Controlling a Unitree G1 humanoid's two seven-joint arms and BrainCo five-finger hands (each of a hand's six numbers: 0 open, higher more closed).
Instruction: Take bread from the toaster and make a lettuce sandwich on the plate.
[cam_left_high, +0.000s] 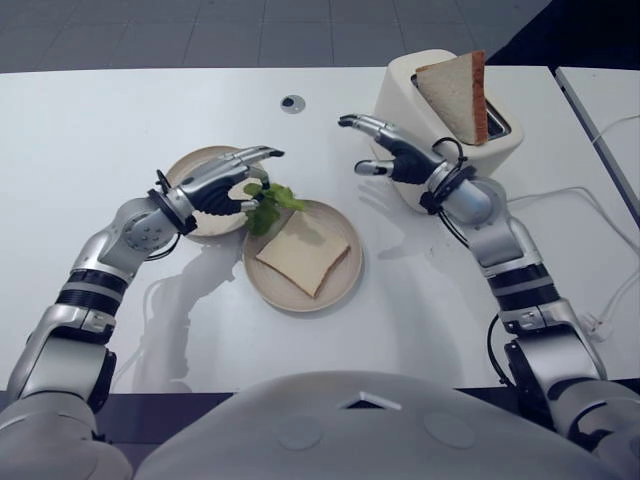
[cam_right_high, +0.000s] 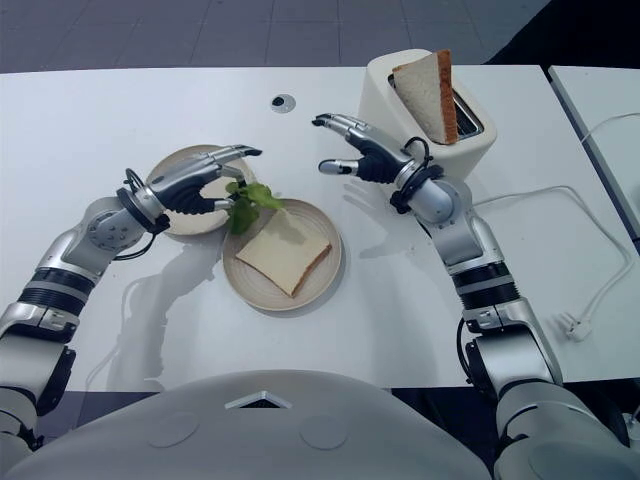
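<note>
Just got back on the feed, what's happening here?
The left hand holds a lettuce leaf over the far rim of the plate, where one bread slice already lies. The right hand is open and empty beside the toaster, where a second slice stands in the slot.

green lettuce (cam_left_high: 268, 205), tan plate (cam_left_high: 345, 287), cream toaster (cam_left_high: 400, 90), white table (cam_left_high: 100, 120)

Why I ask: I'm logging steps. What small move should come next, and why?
Probably the left hand, holding the lettuce, should carry it right and lay it on the bread slice on the plate: the lettuce hangs over the plate's rim, off the bread.
</note>
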